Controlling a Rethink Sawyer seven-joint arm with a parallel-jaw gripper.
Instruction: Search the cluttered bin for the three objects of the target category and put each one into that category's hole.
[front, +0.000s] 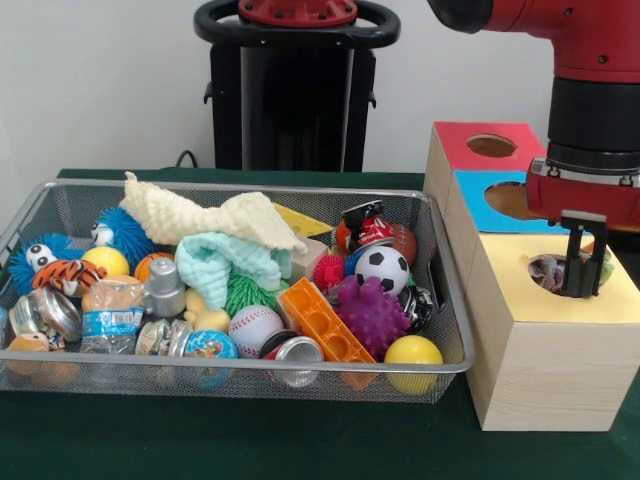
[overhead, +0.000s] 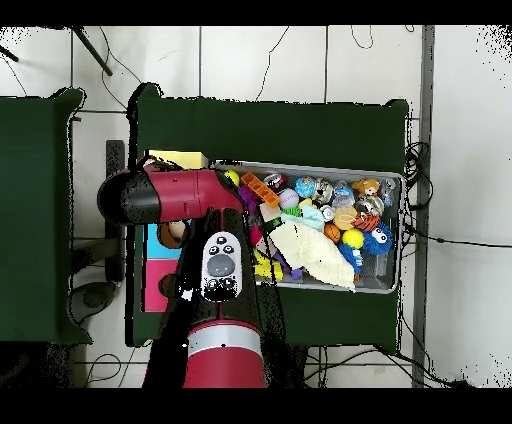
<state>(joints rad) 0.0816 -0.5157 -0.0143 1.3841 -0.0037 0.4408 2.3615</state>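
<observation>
My claw (front: 582, 262) hangs in the hole of the yellow box (front: 560, 345), at three o'clock from the wire bin (front: 445, 300); I cannot tell whether it grips anything. Something crinkled and pale, plastic or foil by its look, sits in that hole beside it. I judge such stuff light, soft and slippery, best pinched at a bunched fold. The blue box (front: 480, 205) and red box (front: 460, 150) stand behind, on a green-clothed tabletop (front: 200, 440) with little spare room.

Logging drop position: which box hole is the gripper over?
The gripper hangs over the yellow box, nearest the camera; the blue and red boxes sit behind.
</observation>
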